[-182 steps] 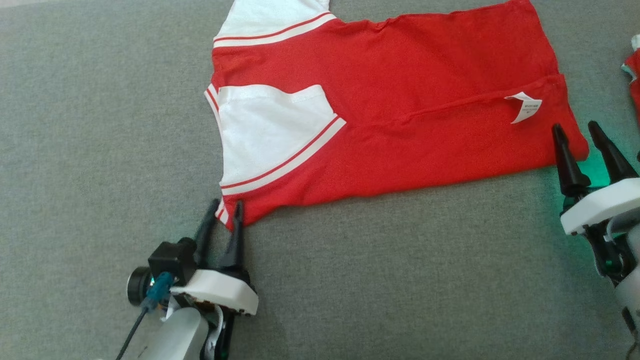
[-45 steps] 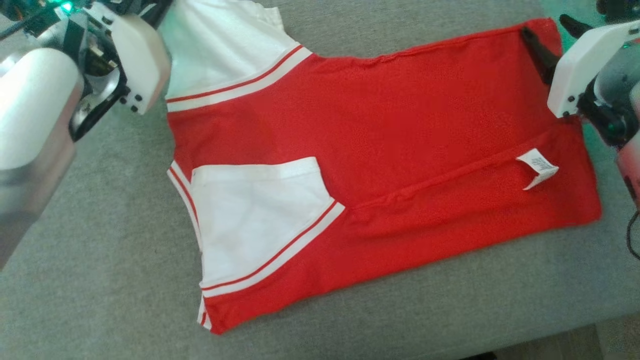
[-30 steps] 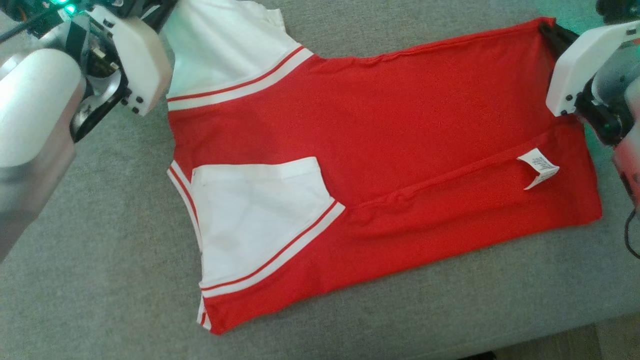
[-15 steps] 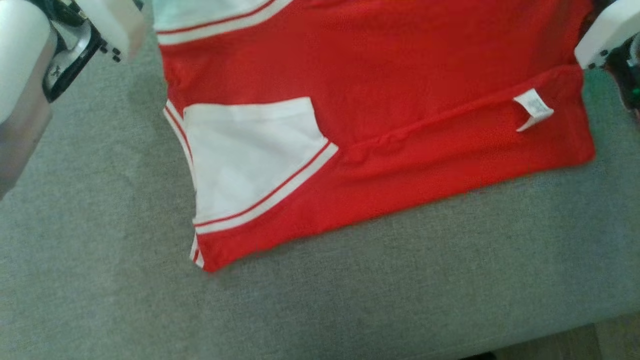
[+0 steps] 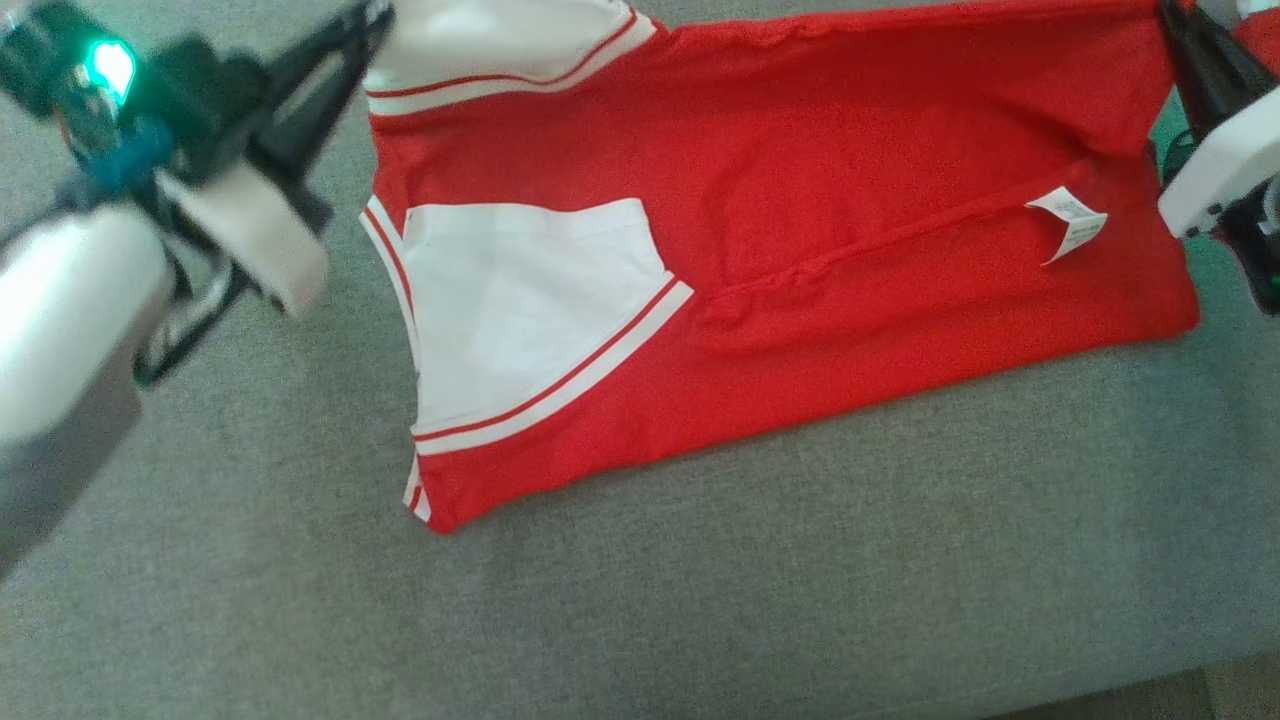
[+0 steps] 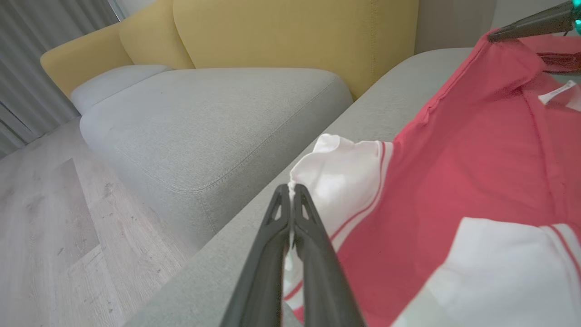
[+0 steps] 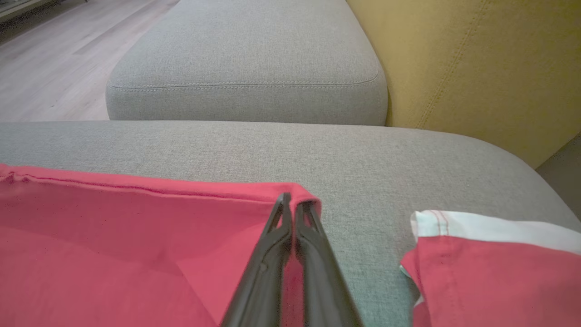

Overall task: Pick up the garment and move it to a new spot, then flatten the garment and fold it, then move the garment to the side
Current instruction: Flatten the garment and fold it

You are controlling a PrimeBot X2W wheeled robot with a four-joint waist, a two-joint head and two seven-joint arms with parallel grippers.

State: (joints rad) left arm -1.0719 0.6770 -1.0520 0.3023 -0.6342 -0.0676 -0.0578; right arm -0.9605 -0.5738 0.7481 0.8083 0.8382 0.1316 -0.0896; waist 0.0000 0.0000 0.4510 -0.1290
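Starting at the left, a wooden floor (image 6: 45, 218) and a grey curtain (image 6: 27, 91) are seen beyond the far edge of the grey seat (image 5: 700, 600), with a second grey cushion (image 6: 204, 118) and a yellow backrest (image 6: 295, 36) further along. The left gripper (image 6: 290, 190) is seen with its fingers pressed together on the edge of the white sleeve (image 6: 345, 172), at the far left corner of the garment (image 5: 800, 200). That garment, red with white sleeves, is spread over the seat and is held at both far corners, while its near part lies flat. The other sleeve (image 5: 520, 310) is folded in over the red body, and a white care label (image 5: 1070, 220) is turned up near the right hem. At the far right corner the red hem is pinched by the right gripper (image 7: 290, 202), whose fingers are closed tight on the cloth. Just to the right of that corner, and apart from it, a second red and white cloth (image 7: 476, 263) is lying on the seat; it is the nearest thing to the right gripper. Bare grey fabric is seen left of the garment and in a broad band along its near side. The seat's far edge runs just beyond the left gripper, with the floor below it. The seat's front edge is shown at the lower right corner of the head view, well apart from the garment's near hem.
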